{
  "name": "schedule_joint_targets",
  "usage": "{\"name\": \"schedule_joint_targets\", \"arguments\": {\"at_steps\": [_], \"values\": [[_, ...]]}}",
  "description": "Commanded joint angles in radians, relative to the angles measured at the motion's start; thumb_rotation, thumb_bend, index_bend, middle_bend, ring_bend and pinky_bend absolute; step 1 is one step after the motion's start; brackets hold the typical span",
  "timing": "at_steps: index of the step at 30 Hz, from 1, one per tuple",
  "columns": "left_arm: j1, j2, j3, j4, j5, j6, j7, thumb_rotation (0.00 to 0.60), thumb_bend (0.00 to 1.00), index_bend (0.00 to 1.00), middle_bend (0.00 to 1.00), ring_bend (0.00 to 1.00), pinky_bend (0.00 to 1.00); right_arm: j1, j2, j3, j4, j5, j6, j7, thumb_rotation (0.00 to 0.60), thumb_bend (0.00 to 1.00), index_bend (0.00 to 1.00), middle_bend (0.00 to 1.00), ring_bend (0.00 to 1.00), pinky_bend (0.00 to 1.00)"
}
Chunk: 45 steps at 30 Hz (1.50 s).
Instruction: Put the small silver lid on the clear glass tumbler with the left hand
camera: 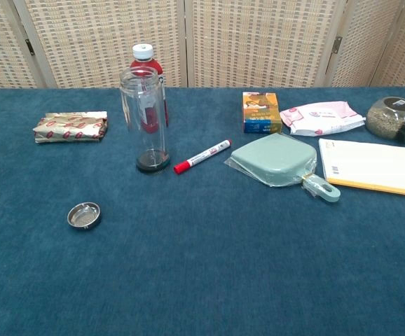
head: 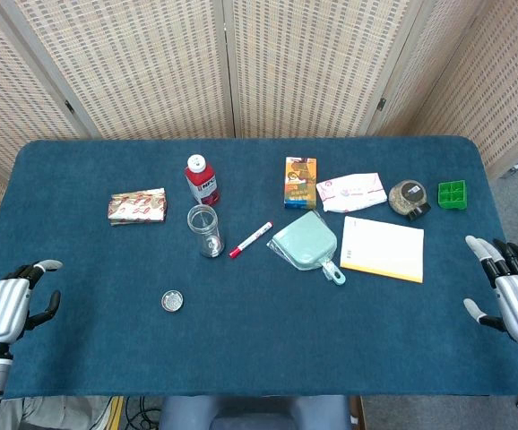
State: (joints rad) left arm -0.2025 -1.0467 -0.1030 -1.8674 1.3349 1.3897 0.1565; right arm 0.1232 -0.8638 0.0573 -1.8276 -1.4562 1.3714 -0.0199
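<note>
Left hand [head: 8,305], right hand [head: 514,291]: wrists cut by head-view edges. Jar [camera: 393,117], notepad [camera: 378,166]: cut at chest-view right edge. Box [camera: 262,113] print: too small to read.

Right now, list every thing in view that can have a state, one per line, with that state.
clear glass tumbler: upright, uncovered
small silver lid: on the cloth, apart from the tumbler, unheld
red bottle: upright, white cap on
red marker: lying flat, capped
glass jar: on its side
left hand: holds nothing, fingers apart
right hand: holds nothing, fingers apart
</note>
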Motion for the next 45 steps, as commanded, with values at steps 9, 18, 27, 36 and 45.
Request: {"name": "schedule_joint_targets", "arguments": {"at_steps": [9,18,27,36,45], "values": [[-0.037,0.003,0.008,0.046,0.071,-0.055,-0.072,0.600,0.47,0.31,0.32,0.32,0.39,-0.003,0.017,0.006,-0.016,-0.008,0.017,-0.007,0.600,0.24,0.00,0.12,0.03,0.07],[-0.160,-0.023,0.025,0.154,0.156,-0.241,-0.197,0.600,0.47,0.34,0.58,0.59,0.61,0.003,0.021,0.007,-0.033,-0.008,0.009,-0.024,0.600,0.24,0.00,0.12,0.03,0.07],[-0.287,-0.116,0.033,0.261,0.209,-0.387,-0.234,0.600,0.44,0.35,0.83,0.79,0.91,-0.002,0.024,0.004,-0.041,-0.001,0.013,-0.031,0.600,0.24,0.00,0.12,0.03,0.07],[-0.383,-0.212,0.040,0.348,0.190,-0.505,-0.182,0.600,0.40,0.38,0.95,0.91,1.00,-0.012,0.024,0.001,-0.036,0.001,0.023,-0.026,0.600,0.24,0.00,0.12,0.03,0.07],[-0.427,-0.296,0.042,0.391,0.146,-0.544,-0.086,0.600,0.40,0.40,0.96,0.92,1.00,-0.015,0.018,0.002,-0.025,0.000,0.027,-0.015,0.600,0.24,0.00,0.12,0.03,0.07]]}}
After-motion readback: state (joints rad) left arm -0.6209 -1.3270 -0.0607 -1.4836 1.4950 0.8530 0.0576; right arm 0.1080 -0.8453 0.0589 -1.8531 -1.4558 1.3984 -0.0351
